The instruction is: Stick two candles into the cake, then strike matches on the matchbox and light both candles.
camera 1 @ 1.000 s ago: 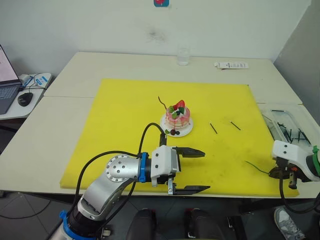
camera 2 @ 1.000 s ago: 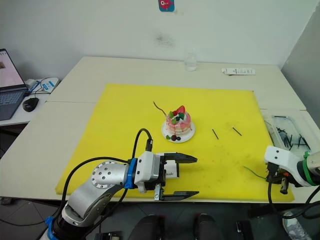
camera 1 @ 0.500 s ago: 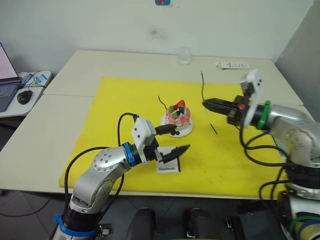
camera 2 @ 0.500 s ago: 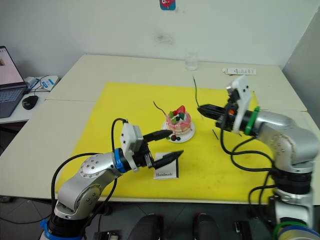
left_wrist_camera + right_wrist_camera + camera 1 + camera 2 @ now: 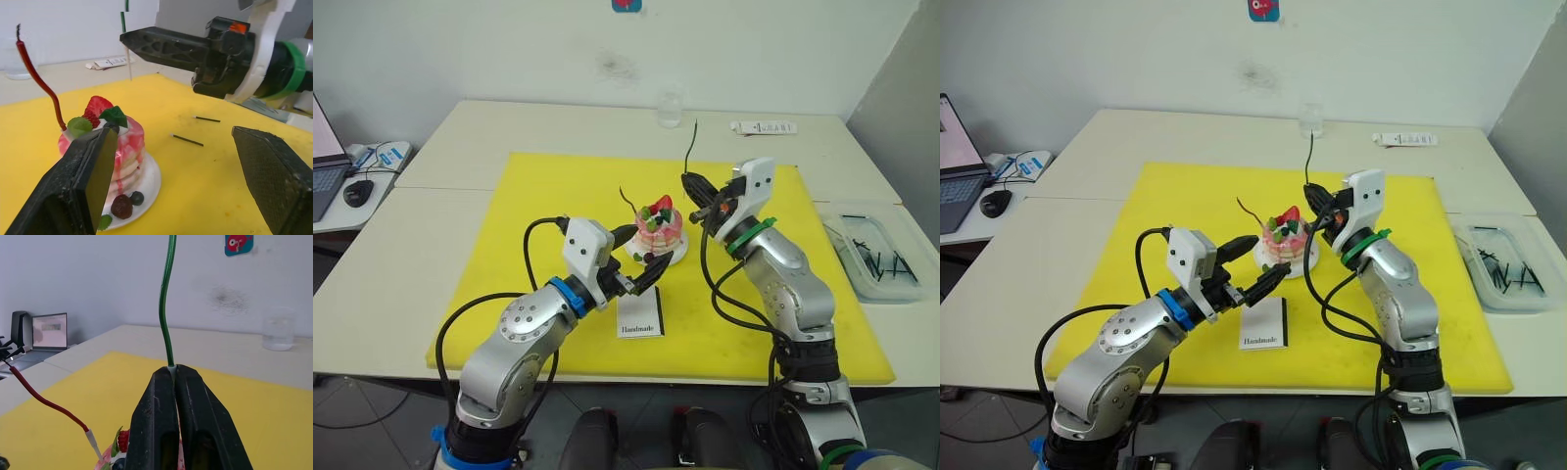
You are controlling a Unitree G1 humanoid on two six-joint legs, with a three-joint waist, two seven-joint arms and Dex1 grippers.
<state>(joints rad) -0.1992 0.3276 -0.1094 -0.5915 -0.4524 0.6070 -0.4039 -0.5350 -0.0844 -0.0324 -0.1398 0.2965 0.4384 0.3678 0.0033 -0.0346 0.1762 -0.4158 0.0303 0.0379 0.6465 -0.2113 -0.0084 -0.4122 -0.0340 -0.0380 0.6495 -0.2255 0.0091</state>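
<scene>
Cake [image 5: 661, 225] is already carrying the red candle [image 5: 1252, 212]; my right hand [image 5: 688, 183] is pinching the green candle [image 5: 166, 308] just above it, my left hand [image 5: 644, 276] is spreading nearby. Matches [image 5: 188, 140] and matchbox [image 5: 1264, 324] are waiting untouched.

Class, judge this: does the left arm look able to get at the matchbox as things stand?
Probably yes. The matchbox lies flat on the mat just beneath the left gripper, whose jaws are open and empty, with nothing between them.

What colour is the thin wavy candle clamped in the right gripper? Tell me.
Green, with a pale white end at the jaws; the thin wavy candle shows best in the right wrist view.
</scene>
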